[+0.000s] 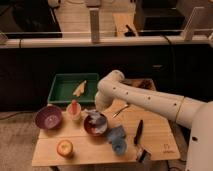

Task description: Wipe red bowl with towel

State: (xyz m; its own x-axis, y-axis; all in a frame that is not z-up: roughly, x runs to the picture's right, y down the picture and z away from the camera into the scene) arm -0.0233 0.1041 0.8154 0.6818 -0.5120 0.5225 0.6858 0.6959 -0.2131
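The red bowl (94,128) stands on the wooden table (160,142), left of the middle. Inside it lies a crumpled pale blue-grey towel (99,121) that covers most of the maroon inside. The white arm comes in from the right, bends above the table and slants down toward the bowl. My gripper (93,116) is at the arm's lower end, above the bowl's back edge. The towel and the arm hide its tips.
A purple bowl (48,119) is at the left, with a small cup (74,112) beside it. A green tray (64,92) is behind, an orange fruit (64,148) at the front left. Right of the red bowl are a blue soft object (118,140), a black tool (138,132) and a spoon (121,111).
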